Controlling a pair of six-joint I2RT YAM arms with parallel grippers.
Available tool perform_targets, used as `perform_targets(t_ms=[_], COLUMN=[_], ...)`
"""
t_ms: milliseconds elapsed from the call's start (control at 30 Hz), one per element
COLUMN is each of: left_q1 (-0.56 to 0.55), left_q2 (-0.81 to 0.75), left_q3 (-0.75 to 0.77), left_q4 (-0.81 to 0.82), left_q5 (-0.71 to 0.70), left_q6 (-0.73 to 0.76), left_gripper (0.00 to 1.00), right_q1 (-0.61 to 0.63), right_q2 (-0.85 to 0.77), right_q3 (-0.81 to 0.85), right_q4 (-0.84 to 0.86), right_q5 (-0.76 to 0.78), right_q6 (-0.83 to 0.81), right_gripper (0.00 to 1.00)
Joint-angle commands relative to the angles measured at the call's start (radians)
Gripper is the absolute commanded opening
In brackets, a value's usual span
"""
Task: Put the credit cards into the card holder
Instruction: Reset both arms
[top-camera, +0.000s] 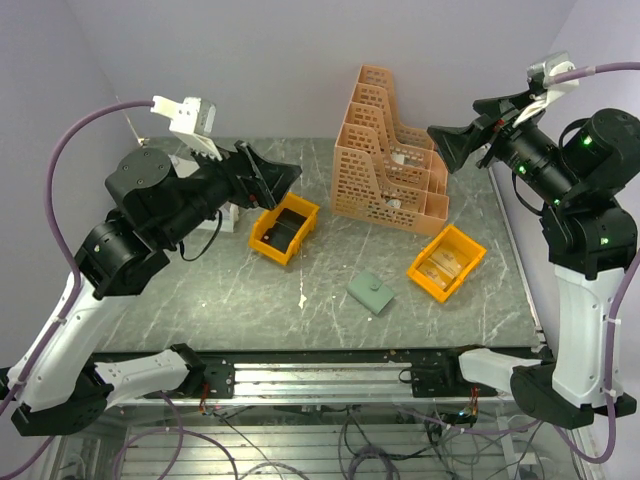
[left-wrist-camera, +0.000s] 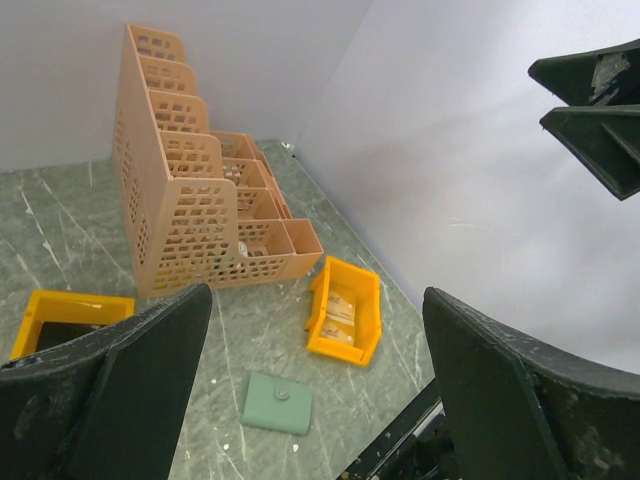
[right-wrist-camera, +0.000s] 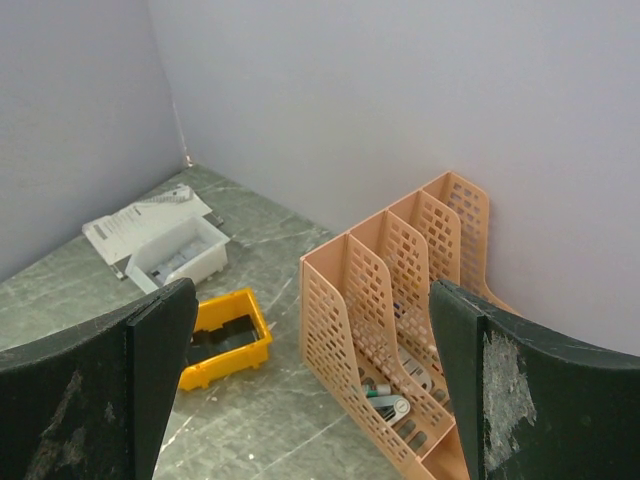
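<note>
A: Two grippers are up in the air, yes? How do they stand?

B: Both have their jaws spread wide and grip nothing. The left gripper hangs to the left of the peach rack, above a yellow bin. The right gripper hangs at the rack's right side, raised well off the table.

A: Where is the card holder?

B: The card holder lies flat on the table in front of the rack, apart from it. It is folded shut with its small round snap facing up, and it touches neither bin.

A: And the credit cards?

B: The credit cards lie inside a second yellow bin, which sits just in front of the rack's right front corner. They are pale tan and overlap, so I cannot count them.

A: How do that bin and the holder sit?

B: Both are in front of the rack, the bin closer to it and further right.

A: Anything else?

B: Left of the rack, past the first bin, a white box sits with papers just behind it. The rack's lowest compartments hold small items I cannot make out. The first bin looks dark inside, and I cannot tell what it holds.
</note>
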Motion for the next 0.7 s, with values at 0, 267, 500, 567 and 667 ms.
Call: perform_targets(t_ms=[0,267,500,567,667], left_q1=[0.003,0.003,0.005,0.004,0.004], left_q2=[-0.017,-0.025,-0.026,-0.025,-0.02], left_q3=[-0.024,-0.045,-0.06,-0.063,-0.064], left_q4=[0.04,0.045,0.05,0.051,0.051], left_q5=[0.045,0.038,0.031,0.029,0.028], left_q6=[-0.012,-0.011,-0.008,-0.006,-0.003], left_gripper=[0.98,0.99,0.99,1.0,1.0], right_q1=[-0.007,-0.008,-0.007,-0.008,-0.007], right_q2=[-0.011,-0.018,-0.013,-0.012,-0.012], right_q3=[0.003,-0.002,0.013,0.01,0.008], right_q4=[-0.01,-0.008,-0.011,-0.011,-0.01], right_q5=[0.015,0.029,0.049,0.053,0.055], right_q6=[0.001,-0.005,0.002,-0.003,-0.006], right_gripper=[1.0,1.0,1.0,1.0,1.0])
